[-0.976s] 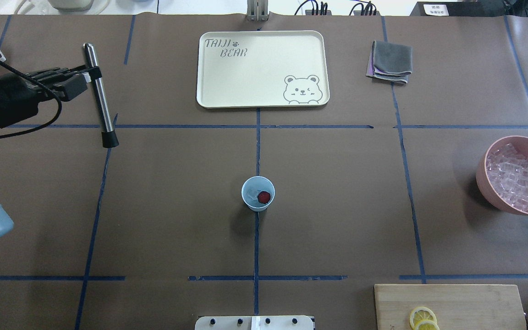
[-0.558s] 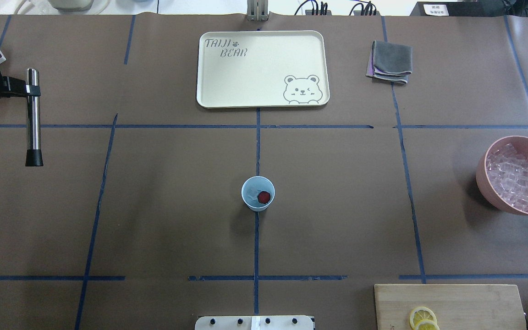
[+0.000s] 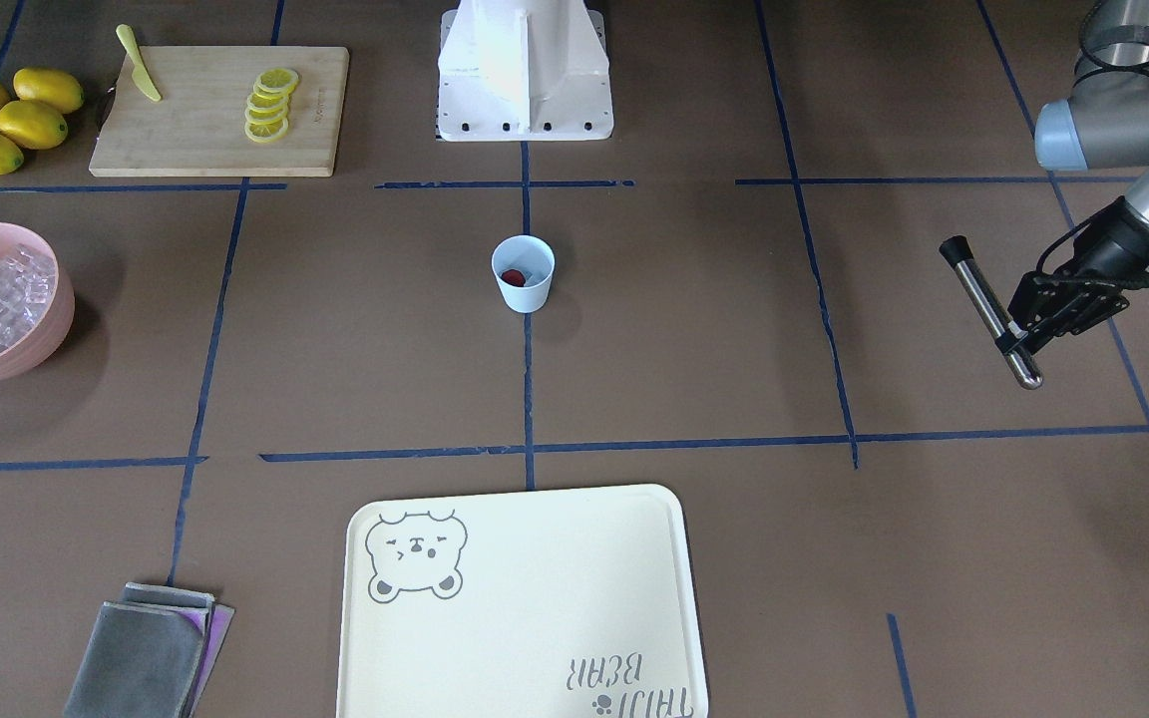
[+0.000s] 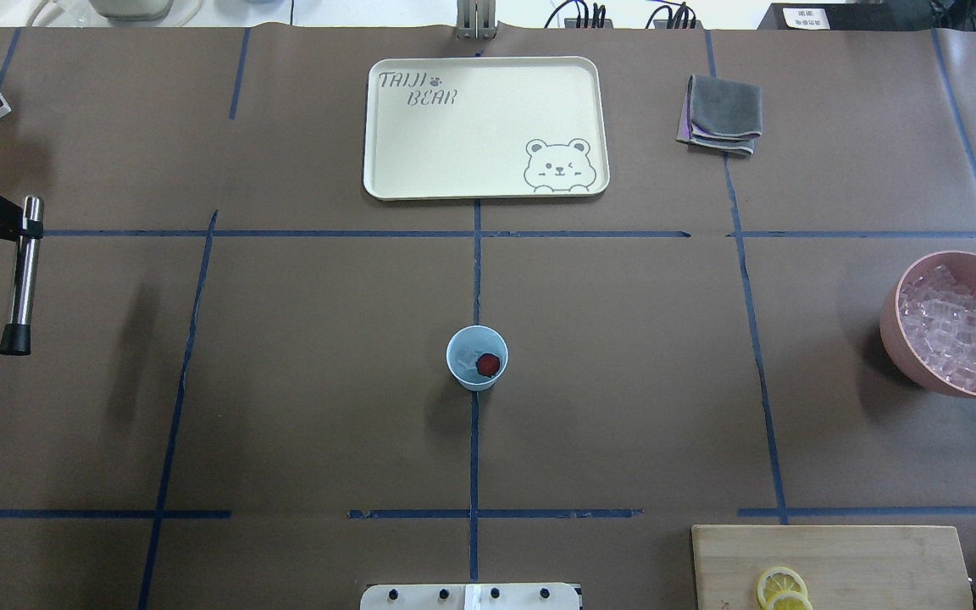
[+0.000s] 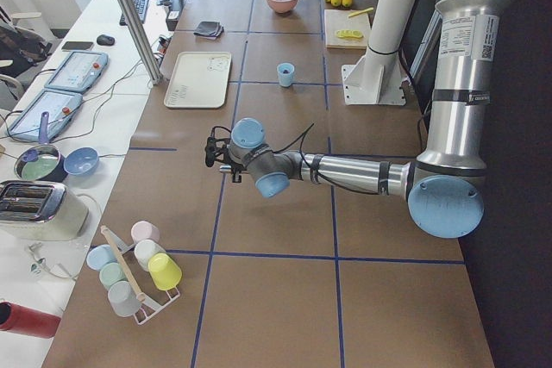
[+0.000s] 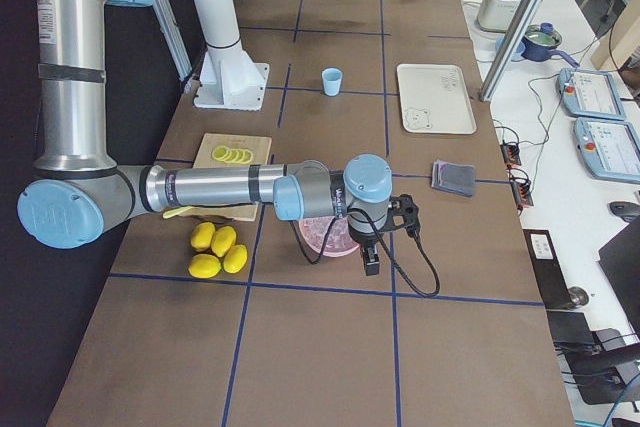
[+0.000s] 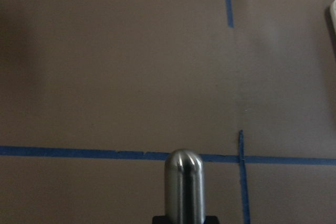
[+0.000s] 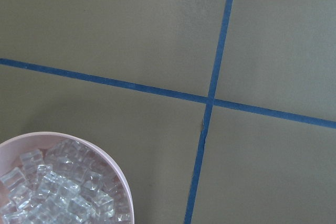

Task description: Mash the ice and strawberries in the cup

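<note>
Over at the far left of the overhead view, the left gripper is clamped on a steel muddler close under its rounded top. That hold leaves the long shaft and black tip free, apparently so that end can reach down into a cup. The muddler is lifted clear of the table, as its shadow lies apart from it. At the centre the cup stands upright on the middle tape line, well apart from the muddler. It holds the strawberry and a little ice, both unmashed. Far right, a pink bowl keeps the spare ice. The right gripper hangs just beside it, and it is wide open.
</note>
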You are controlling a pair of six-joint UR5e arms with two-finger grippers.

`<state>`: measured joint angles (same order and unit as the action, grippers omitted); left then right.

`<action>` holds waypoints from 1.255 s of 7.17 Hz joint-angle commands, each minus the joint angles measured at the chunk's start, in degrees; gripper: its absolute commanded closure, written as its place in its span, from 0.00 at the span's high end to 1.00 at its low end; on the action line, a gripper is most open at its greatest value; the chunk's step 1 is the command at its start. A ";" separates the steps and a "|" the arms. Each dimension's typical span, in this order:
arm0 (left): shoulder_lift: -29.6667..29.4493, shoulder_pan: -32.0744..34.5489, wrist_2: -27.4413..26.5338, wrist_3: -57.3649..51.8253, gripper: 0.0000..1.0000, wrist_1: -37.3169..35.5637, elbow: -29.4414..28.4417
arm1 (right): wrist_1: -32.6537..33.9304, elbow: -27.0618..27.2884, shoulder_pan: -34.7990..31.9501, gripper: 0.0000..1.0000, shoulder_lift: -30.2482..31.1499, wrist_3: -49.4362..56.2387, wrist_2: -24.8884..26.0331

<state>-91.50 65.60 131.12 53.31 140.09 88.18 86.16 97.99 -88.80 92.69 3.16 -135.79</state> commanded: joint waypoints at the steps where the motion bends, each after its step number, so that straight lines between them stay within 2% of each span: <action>1: 1.92 2.51 0.63 -13.07 0.00 -5.95 -1.34 | -0.03 0.28 -0.06 1.00 0.04 0.00 0.08; 3: 3.16 2.52 -1.72 -17.35 0.00 -6.41 -4.85 | -0.12 0.45 -0.06 1.00 0.04 -0.96 0.08; 5: 3.26 2.17 -1.74 -16.92 0.00 -7.02 -7.13 | -0.29 0.45 -0.06 1.00 0.04 -0.96 0.08; 9: 2.99 1.99 -4.64 -16.92 0.00 -7.03 -8.46 | -0.29 0.45 -0.06 1.00 0.04 -0.96 0.08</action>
<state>-88.41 67.64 127.23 36.46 133.07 80.03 85.87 98.44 -88.86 92.71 2.20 -135.70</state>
